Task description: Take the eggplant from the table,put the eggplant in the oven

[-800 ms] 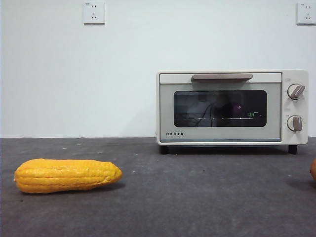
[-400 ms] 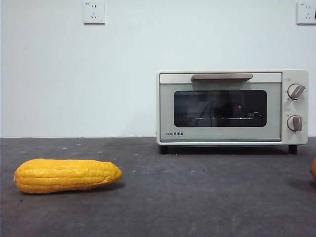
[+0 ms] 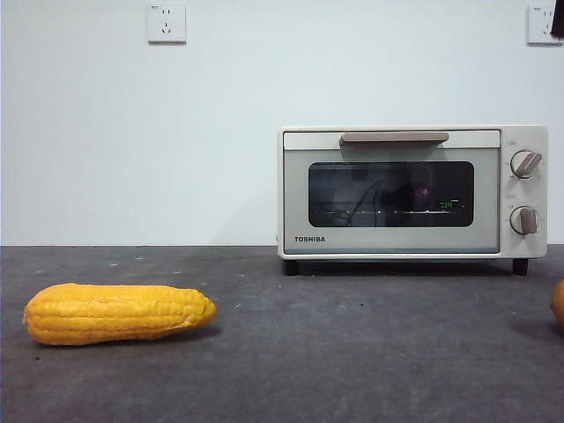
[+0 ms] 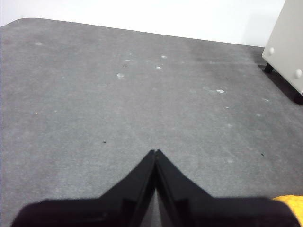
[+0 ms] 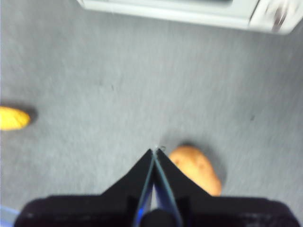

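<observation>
The cream-white oven (image 3: 412,191) stands at the back right of the table (image 3: 352,344) with its door closed. Behind the dark glass a dim purple patch (image 3: 421,192) shows; no more of the eggplant can be seen, and none lies on the table. My left gripper (image 4: 155,152) is shut on nothing above bare table, with the oven's side (image 4: 289,42) off to one side. My right gripper (image 5: 154,151) is also shut and empty. It hangs over the table in front of the oven (image 5: 189,7), in a blurred picture.
A yellow corn cob (image 3: 119,313) lies at the front left; its tip shows in both wrist views (image 4: 289,203) (image 5: 13,118). An orange-brown potato-like thing (image 5: 196,168) lies just beside the right gripper, seen at the right edge (image 3: 559,304). A black arm tip (image 3: 558,18) shows top right.
A black arm tip has come into the top right corner of the front view. The oven, the corn and the orange thing have stayed where they were.
</observation>
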